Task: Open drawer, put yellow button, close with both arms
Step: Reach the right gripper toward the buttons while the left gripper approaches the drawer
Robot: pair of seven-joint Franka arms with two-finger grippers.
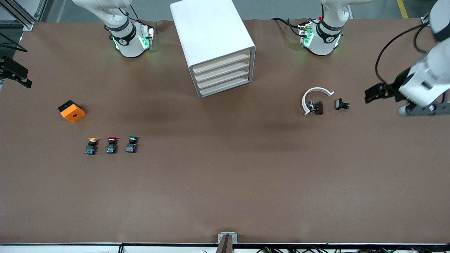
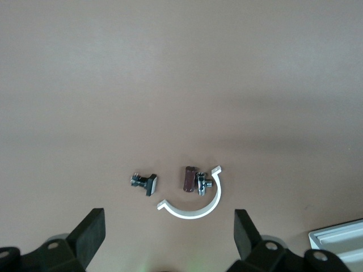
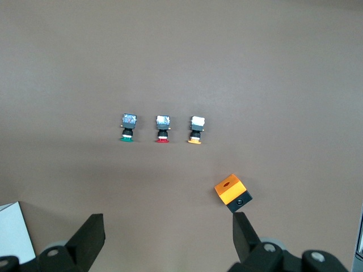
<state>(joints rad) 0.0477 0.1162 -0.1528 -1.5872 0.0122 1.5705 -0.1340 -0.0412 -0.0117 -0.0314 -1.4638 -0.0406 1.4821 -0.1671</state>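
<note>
The left arm is moving and the right arm waits, at opposite ends of the brown table (image 1: pixel 225 182), neither touching anything. The left gripper (image 2: pixel 169 241) is in the air at the left arm's end of the table, its black fingers (image 2: pixel 91 233) spread wide and empty; in its wrist view it looks down on a white curved clip (image 2: pixel 195 208), a small brown part (image 2: pixel 189 178) lying inside the clip's curve, and a small black part (image 2: pixel 145 183) just beside them. In the front view the left arm's white forearm and black hand come in from the edge of the picture, above the table near the black part (image 1: pixel 341 104). The right gripper (image 3: pixel 168 241) is likewise spread wide and holds nothing; its wrist view looks down on the three buttons and the orange block (image 3: pixel 232 192). The yellow button (image 1: pixel 92 145) stands on the table toward the right arm's end, well apart from both grippers, at the end of a short row with the red button (image 1: pixel 111 144) beside it and the green button (image 1: pixel 132 144) next. The orange block lies farther from the front camera than the row. The white cabinet (image 1: pixel 211 38) sits between the two arm bases, and its top drawer (image 1: pixel 221 63) is shut, flush with the three drawers below.
</note>
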